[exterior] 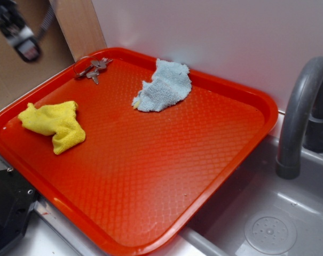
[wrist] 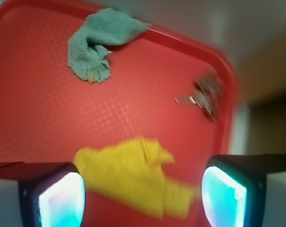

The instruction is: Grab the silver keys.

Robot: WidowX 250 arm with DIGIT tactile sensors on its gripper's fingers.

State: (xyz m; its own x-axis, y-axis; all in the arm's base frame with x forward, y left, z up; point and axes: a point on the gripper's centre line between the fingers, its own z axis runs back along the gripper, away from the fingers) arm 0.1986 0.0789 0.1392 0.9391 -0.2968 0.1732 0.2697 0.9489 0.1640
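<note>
Wrist view blurs the silver keys (wrist: 205, 96); claw (wrist: 143, 191) fingertips cut off below.

Black tool with glowing cyan pads

The tool (wrist: 143, 194) shows two black, blocky fingers (wrist: 53, 194), each faced with a rounded pad lit pale cyan-white; from outside, its blurred body (exterior: 20, 32) is black with pale grey parts.

Red tray (exterior: 204, 176), yellow cloth (exterior: 53, 125), blue-grey cloth (exterior: 165, 86), grey faucet (exterior: 302, 112), seemingly a sink (exterior: 268, 224)

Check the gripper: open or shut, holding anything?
Open and empty: in the wrist view the gripper shows its fingers wide apart, above the yellow cloth.
</note>
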